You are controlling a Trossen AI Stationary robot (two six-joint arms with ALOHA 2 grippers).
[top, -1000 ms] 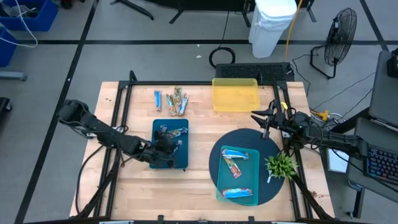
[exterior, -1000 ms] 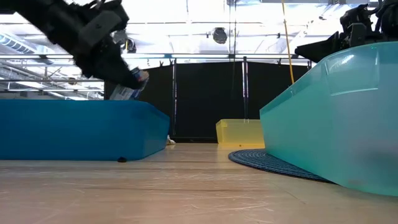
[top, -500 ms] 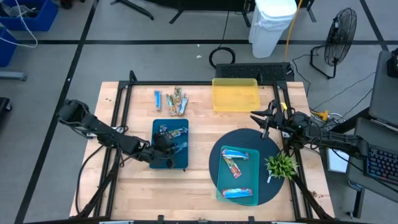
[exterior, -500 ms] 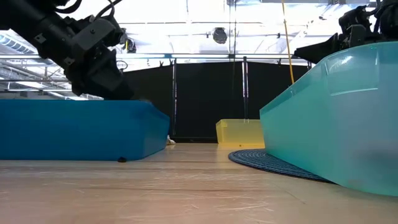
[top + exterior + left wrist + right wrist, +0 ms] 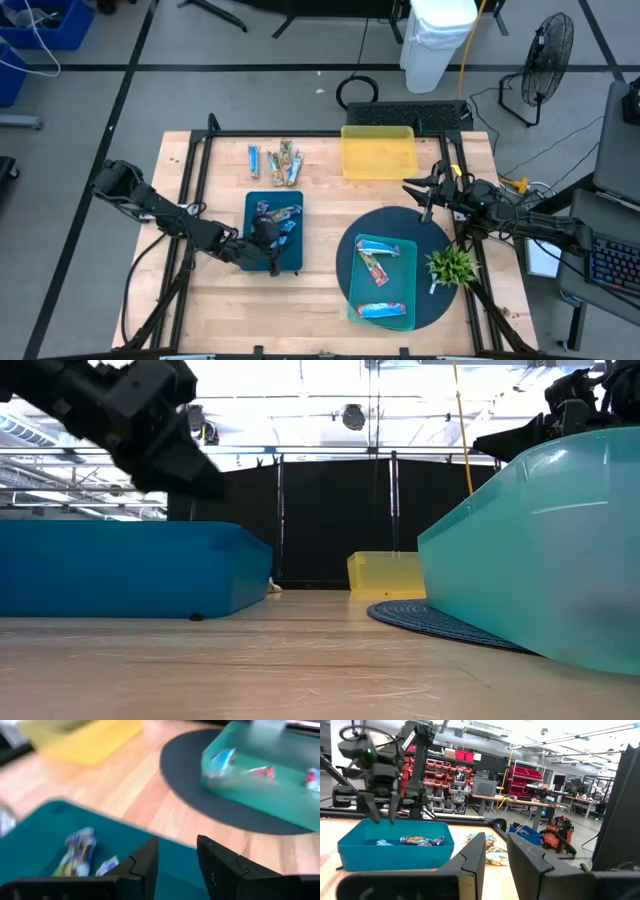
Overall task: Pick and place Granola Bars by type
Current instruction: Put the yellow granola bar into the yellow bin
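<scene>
1. Jaws of the left gripper point(image 5: 272, 240) are standing apart and empty, hanging above the blue tray point(image 5: 252, 262); its wrist view is showing a clear gap between both fingers point(image 5: 143, 863).
2. Bars in the blue tray point(image 5: 280, 217) are lying from that tray's far end to its middle, one partly under the left jaws and not touching them; the left wrist view is blurring them, so the wrappers are hard to tell apart.
3. Right gripper point(image 5: 428, 190) is waiting over the table's right edge, near the yellow tray point(image 5: 379, 153), its jaws slightly apart with nothing between them.
4. Loose bars point(image 5: 276, 161), one blue beside several mottled ones, are lying on the table beyond the blue tray.
5. Bars in the teal tray point(image 5: 378, 265) are resting in that tray point(image 5: 400, 323) on the round dark mat point(image 5: 345, 250): blue ones at each end, a red-and-white one between.
6. Low view is hiding every bar behind the tray walls; the left gripper is cut off at that picture's upper left.
</scene>
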